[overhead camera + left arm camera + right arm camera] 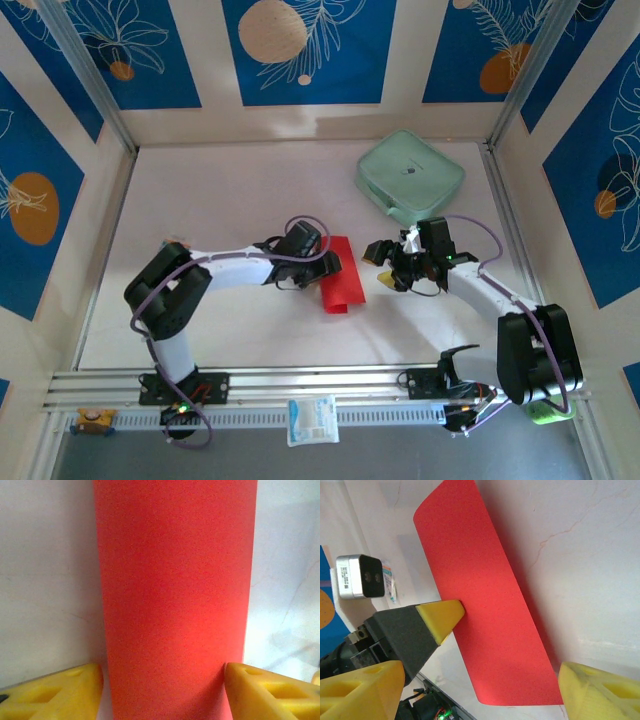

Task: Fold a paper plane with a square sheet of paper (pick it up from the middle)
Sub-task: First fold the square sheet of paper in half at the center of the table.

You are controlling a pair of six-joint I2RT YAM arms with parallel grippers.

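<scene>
Near rail: a white packet (312,420) lay at 6 o'clock from the paper, well apart; judged to be parked out of the work area.
Paper: the red paper (343,278) lay loosely folded at mid-table as a narrow strip, long axis 12 to 6. Judged folded once, not yet a plane.
Left gripper: the left gripper (165,692) sat over the strip from its 9 o'clock side, jaws spread, a yellow fingertip (55,695) by each long edge, nothing pinched. Probably astride to square or steady the strip.
Right gripper: the right gripper (481,675) stood just off the 3 o'clock edge, jaws spread wide and empty; likely standing clear.
Far: a green case (410,175) lay at 1 o'clock, well apart.
Views: the top view gave the layout. The left wrist view showed the strip unbuckled between the tips. The right wrist view showed a left fingertip (442,615) touching the strip's edge.
</scene>
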